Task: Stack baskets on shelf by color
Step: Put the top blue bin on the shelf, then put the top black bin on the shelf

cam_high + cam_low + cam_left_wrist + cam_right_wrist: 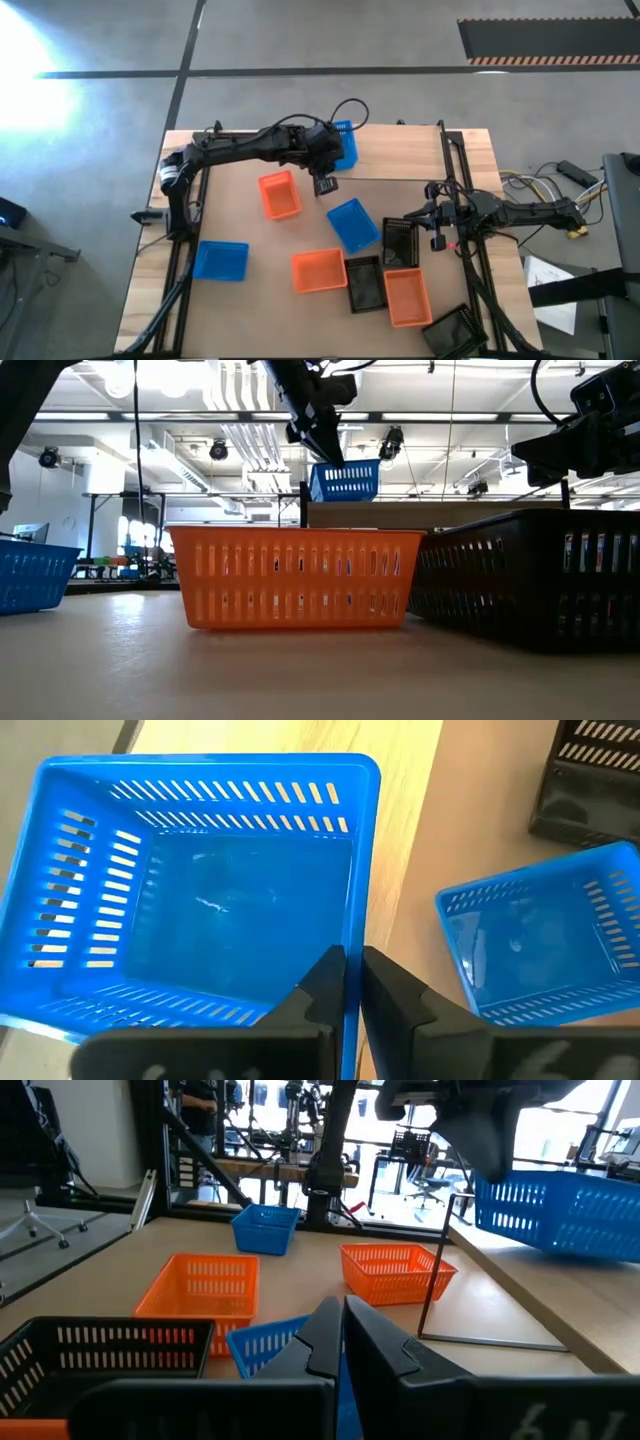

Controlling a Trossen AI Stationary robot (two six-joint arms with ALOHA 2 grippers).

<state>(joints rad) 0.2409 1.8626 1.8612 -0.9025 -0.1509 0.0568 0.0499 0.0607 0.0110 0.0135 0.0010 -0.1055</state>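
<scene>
My left gripper (352,982) is clenched on the near wall of a blue basket (210,890), the thin plastic rim pinched between my two dark fingers (395,995). I hold that basket as it rests on the shelf (400,150), the light-wood plank running along the far edge of the table (250,300), and in the low view it sits on the plank, with my arm coming down onto it from above. My right gripper (338,1330) is clenched on nothing, its fingers pressed together; it waits near the right edge of the table, pointing toward the middle. On the tabletop below lie the other baskets. A second blue basket (352,224) sits near the middle, just beside a black basket (400,243) to its right. An orange basket (279,194) rests toward the far left of the middle, close under my left arm. A third blue basket (220,260) lies near the left edge. Toward the near edge, another orange basket (318,270) touches a second black basket (365,284), and a third orange basket (407,297) sits just to the right of that one. One more black basket (455,333) lies tilted at the near right corner.
</scene>
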